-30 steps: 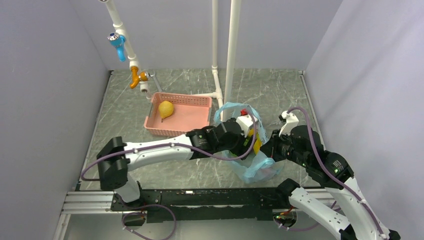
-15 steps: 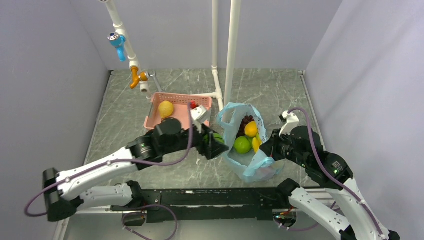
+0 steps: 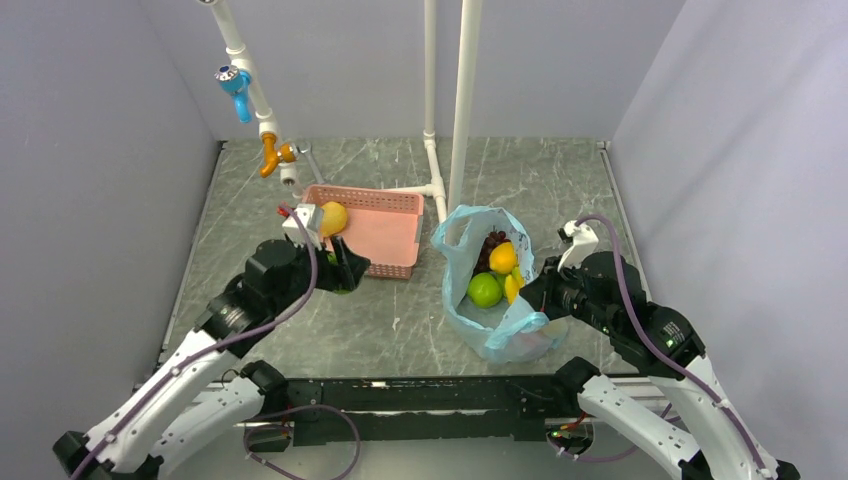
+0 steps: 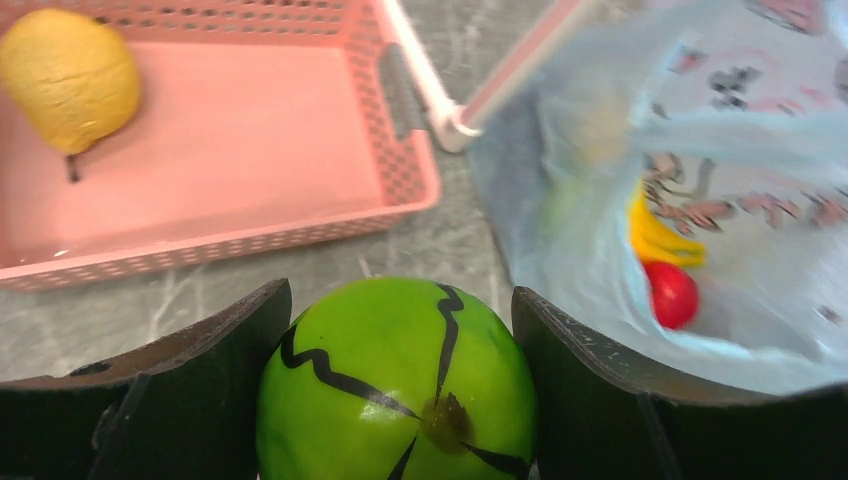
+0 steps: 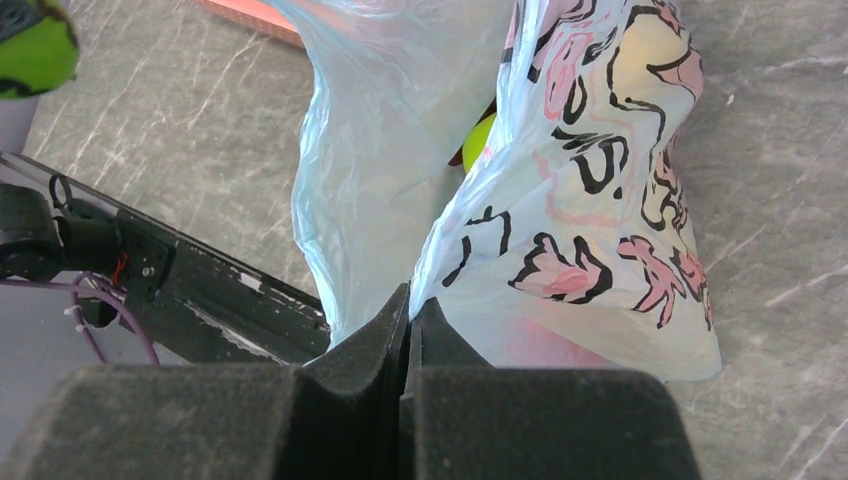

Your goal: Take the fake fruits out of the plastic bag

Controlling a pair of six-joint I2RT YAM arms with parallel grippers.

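Over on the left side, the left gripper (image 4: 400, 303) is clasping the striped green watermelon (image 4: 395, 385) between both fingers, one pad pressing each flank, and it is hanging just in front of the near wall of the pink basket (image 3: 385, 232). The yellow pear (image 3: 333, 217) is lying alone in the basket's far left corner. To the right, the plastic bag (image 3: 497, 335) is sitting on the grey marbled table (image 3: 400, 320) with its mouth gaping upward. The right gripper (image 5: 410, 310) is pinching a fold of the bag's near right side, its jaws pressed tight together on the thin film. Inside the bag, the green apple (image 3: 485, 290), the orange (image 3: 502, 257), the yellow bananas (image 3: 513, 288) and the dark grapes (image 3: 492, 242) are showing. From the left wrist, the red apple (image 4: 672, 294) is showing through the bag's mouth.
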